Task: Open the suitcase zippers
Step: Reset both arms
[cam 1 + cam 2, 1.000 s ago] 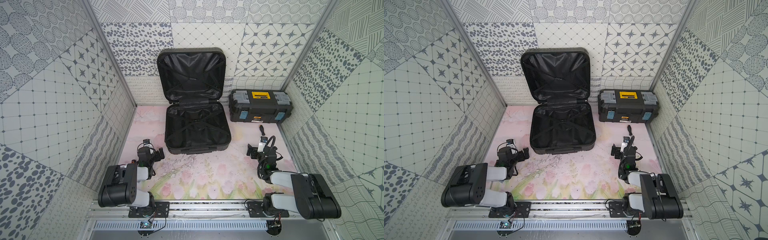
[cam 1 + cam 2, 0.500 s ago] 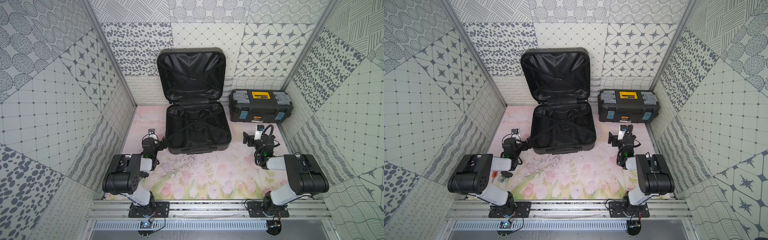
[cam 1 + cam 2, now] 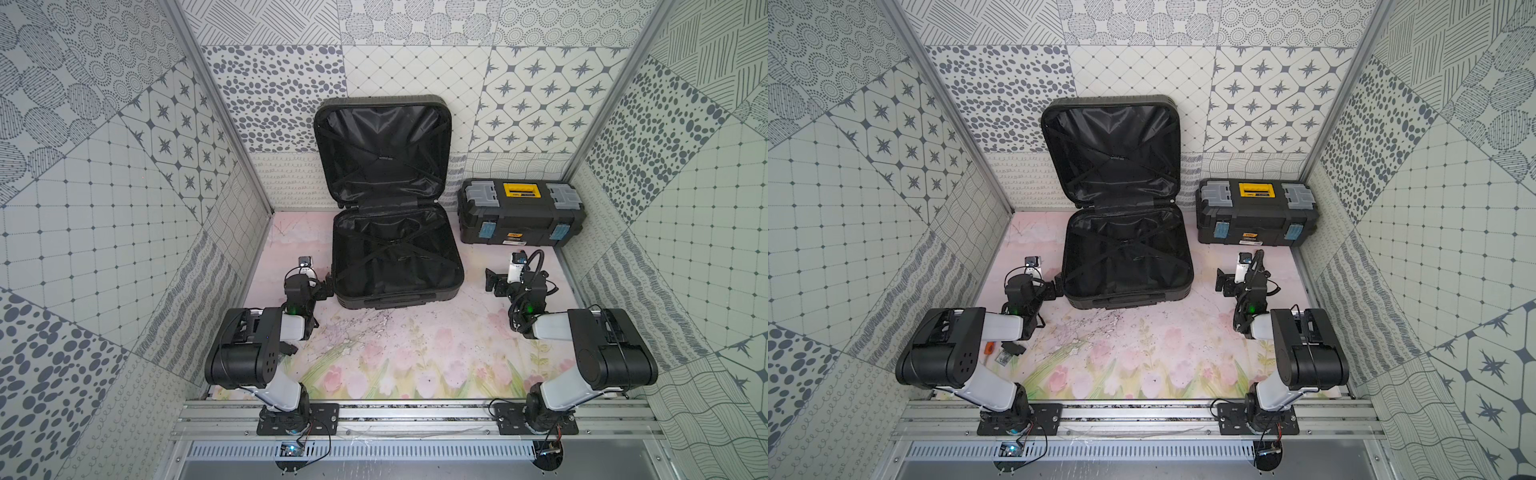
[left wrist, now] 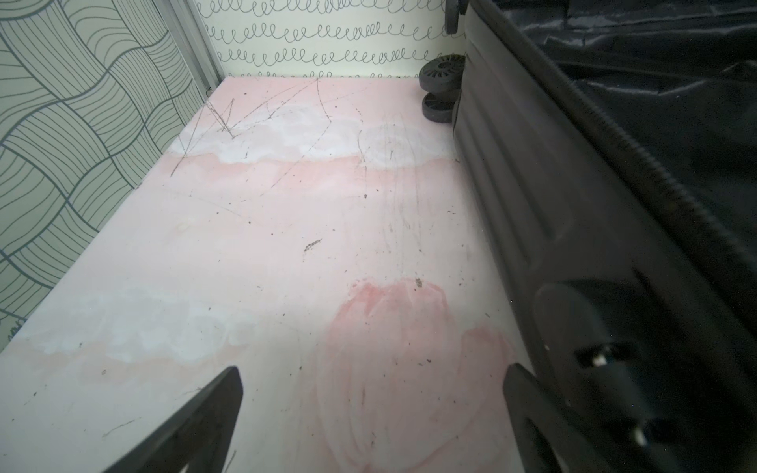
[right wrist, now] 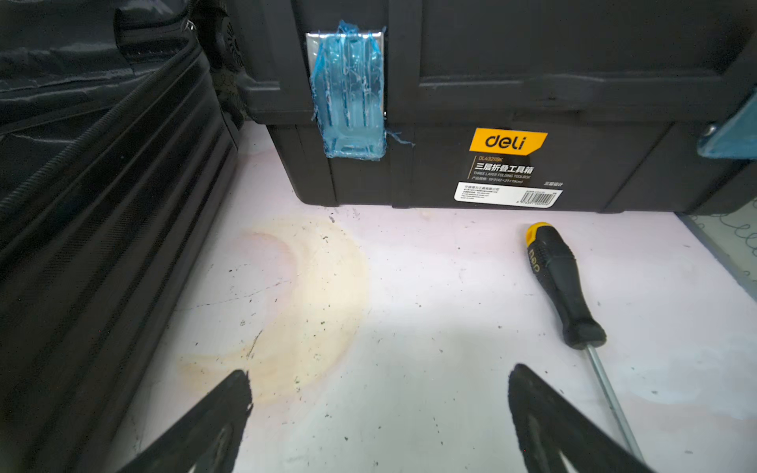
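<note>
Where the suitcase (image 3: 397,257) lies: centre of the frame in both top views, base shell flat on the counter (image 3: 395,353), lid upright against the back wall.
Zippers (image 4: 626,151): the track runs bare along the base rim in the left wrist view; the halves are parted, so the unzipping looks done.
Left pincer (image 3: 324,287): spread, empty, just beside the case's lower-left corner; whether it touches the shell I cannot tell.
Right pincer (image 3: 494,282): spread, empty, apart from the case's right side, below the toolbox (image 3: 519,216).
Step in hand: probably clearing away; draw each pincer off sideways and slowly, without nudging the shell.
Hazard: screwdriver (image 5: 561,286) lying close by the right pincer.
</note>
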You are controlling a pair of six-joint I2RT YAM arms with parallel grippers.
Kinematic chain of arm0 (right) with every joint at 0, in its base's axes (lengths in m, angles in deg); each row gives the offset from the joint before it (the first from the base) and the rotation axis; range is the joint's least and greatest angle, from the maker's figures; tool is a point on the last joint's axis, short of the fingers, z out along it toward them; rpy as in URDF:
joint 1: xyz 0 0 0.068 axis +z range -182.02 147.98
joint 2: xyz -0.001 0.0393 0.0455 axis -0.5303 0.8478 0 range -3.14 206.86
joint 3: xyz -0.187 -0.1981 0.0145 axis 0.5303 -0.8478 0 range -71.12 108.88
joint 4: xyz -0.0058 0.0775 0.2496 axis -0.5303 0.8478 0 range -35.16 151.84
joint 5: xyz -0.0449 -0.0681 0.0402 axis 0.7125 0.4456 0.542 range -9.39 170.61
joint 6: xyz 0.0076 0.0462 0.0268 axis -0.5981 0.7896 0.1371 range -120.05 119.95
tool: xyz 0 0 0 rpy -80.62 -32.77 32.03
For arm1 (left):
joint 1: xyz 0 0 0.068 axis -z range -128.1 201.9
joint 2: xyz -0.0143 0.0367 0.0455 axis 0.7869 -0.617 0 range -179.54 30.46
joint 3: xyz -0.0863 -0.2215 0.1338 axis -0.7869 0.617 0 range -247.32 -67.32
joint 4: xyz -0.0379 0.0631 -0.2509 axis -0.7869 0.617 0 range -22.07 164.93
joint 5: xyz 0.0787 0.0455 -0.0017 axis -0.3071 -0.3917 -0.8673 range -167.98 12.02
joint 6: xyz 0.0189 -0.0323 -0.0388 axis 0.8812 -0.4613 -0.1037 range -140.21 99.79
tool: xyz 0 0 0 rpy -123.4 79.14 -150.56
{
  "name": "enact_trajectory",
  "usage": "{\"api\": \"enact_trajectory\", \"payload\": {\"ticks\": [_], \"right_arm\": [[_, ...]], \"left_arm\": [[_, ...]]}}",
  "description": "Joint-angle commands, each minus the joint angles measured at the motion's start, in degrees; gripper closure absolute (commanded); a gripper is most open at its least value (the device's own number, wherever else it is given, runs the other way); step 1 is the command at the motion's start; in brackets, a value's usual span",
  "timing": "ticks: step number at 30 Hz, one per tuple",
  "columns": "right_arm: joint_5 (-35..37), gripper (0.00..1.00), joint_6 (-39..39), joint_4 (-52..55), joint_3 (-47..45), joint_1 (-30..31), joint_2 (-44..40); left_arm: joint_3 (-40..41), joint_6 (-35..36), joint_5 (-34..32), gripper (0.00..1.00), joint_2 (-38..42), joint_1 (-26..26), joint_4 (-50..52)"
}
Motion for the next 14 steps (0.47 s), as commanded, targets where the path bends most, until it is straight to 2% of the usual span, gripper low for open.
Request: {"api": "enact_trajectory", "payload": {"ticks": [1, 14], "right_arm": [[-0.49, 0.01, -0.32, -1.75, -0.09, -0.03, -0.39], [-0.57, 0.01, -0.31, -1.75, -0.06, -0.02, -0.42]], "left_arm": [[-0.59, 1.33, 0.63, 0.01, -0.10, 0.11, 0.35], [-0.55, 1.20, 0.95, 0.01, -0.09, -0.01, 0.32]]}}
